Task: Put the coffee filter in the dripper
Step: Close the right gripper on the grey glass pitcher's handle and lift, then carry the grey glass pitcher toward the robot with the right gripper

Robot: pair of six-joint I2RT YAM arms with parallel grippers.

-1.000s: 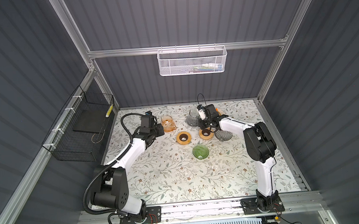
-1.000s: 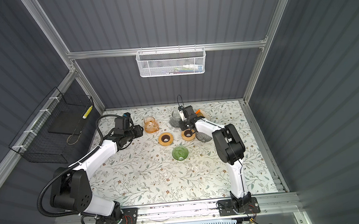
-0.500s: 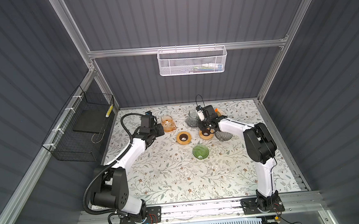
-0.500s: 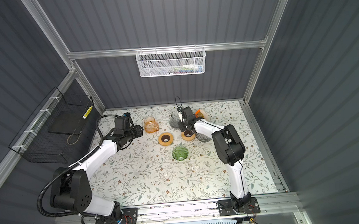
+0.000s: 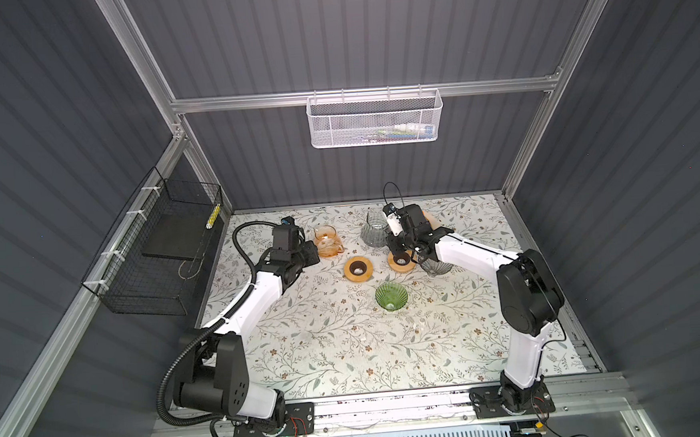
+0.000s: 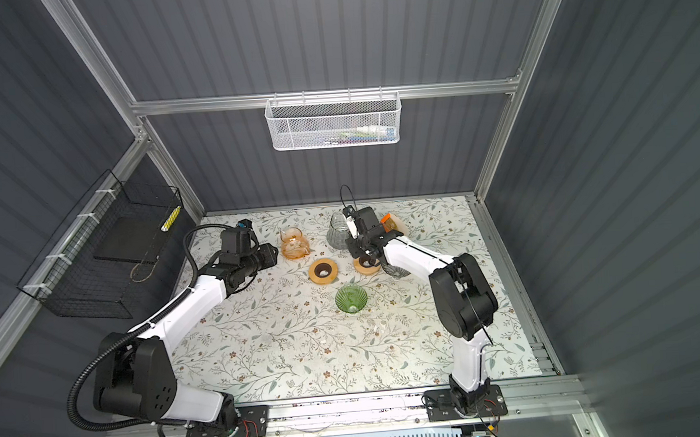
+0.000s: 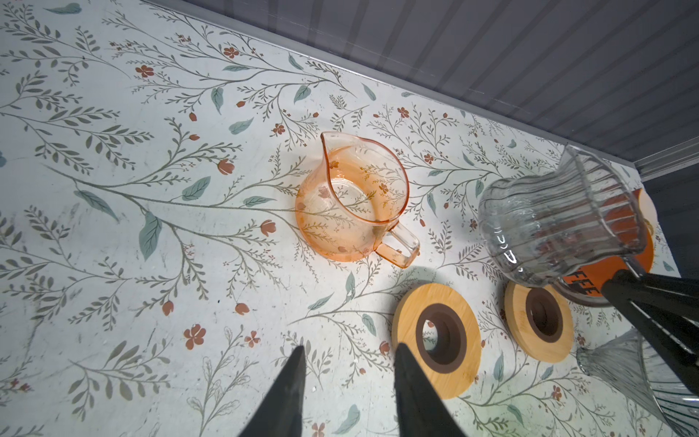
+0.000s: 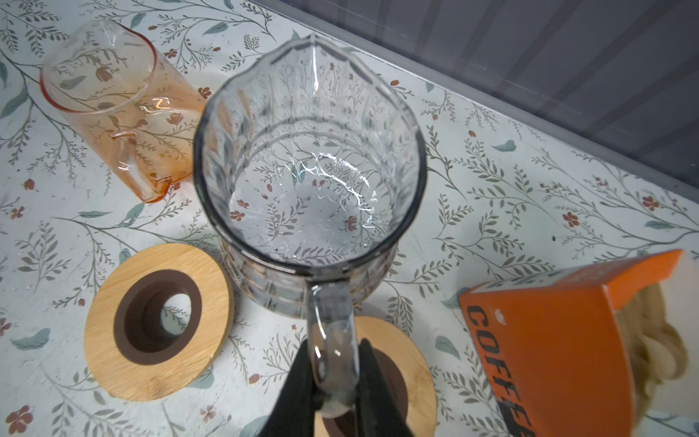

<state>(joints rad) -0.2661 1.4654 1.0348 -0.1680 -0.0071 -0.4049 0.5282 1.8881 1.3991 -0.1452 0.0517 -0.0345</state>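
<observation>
Top views. The right gripper (image 5: pixel 390 242) is at the back of the table, at the grey carafe (image 5: pixel 372 234). The left gripper (image 5: pixel 311 253) hangs just beside the orange carafe (image 5: pixel 328 241). Two wooden rings (image 5: pixel 359 269) lie between them. The green dripper (image 6: pixel 351 298) stands alone nearer the front, and the grey dripper (image 5: pixel 436 266) is half under the right arm. Both drippers are empty. The orange filter box (image 6: pixel 388 221) is behind the right wrist.

Left wrist view. The left gripper (image 7: pixel 350 348) has its fingers spread with nothing between them, pointing at bare cloth short of the orange carafe (image 7: pixel 351 200). The grey carafe (image 7: pixel 559 223) leans. I cannot tell from here whether its base is off the cloth.

Right wrist view. The right gripper (image 8: pixel 334 378) pinches the carafe's glass handle, one finger on each side. The coffee filters (image 8: pixel 656 340) are in the open end of the filter box (image 8: pixel 559 340), untouched.

Judgement: this step is shifting the carafe and the filter comes later.
- Keep the pinch firm, since a glass handle can swivel.
- Level the carafe before moving it.
- Steer it clear of the ring under the fingers and of the box.
- Set it flat before letting go.
- The left arm does best to wait.

Against a second ago, the top views mostly match: carafes, rings, drippers and box are in the same spots, and the left arm is in much the same pose, but the right gripper has risen.
</observation>
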